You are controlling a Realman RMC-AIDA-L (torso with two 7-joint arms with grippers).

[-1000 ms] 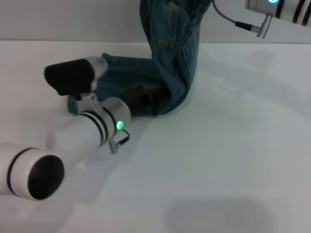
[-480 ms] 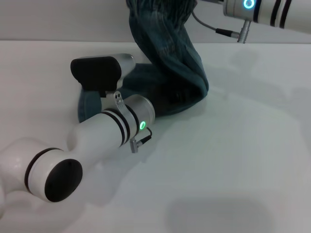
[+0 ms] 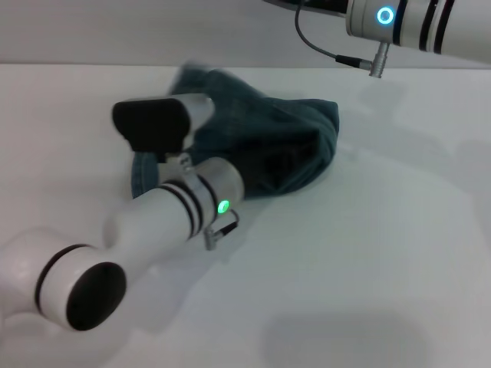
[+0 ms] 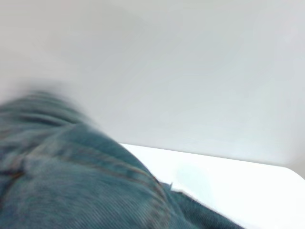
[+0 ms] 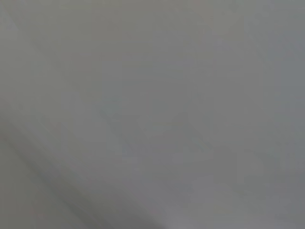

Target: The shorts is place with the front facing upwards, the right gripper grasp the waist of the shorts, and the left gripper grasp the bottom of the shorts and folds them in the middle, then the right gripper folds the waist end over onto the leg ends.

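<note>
Head view: the shorts (image 3: 268, 146) lie in a low heap on the table (image 3: 368, 253), directly ahead of the left gripper (image 3: 165, 126), whose jaws are hidden, so I cannot tell their state. The right gripper is out of frame above. Left wrist view: denim (image 4: 71, 176) fills the space just below. Right wrist view: only grey

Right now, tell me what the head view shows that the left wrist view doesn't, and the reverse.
Head view only: the white left arm with its green glowing ring reaching onto the heap, the white right arm with its blue ring raised at the far side, and the whole crumpled outline. Left wrist view only: close-up stitched seams. Both show the blue-green denim shorts on the white table.
</note>
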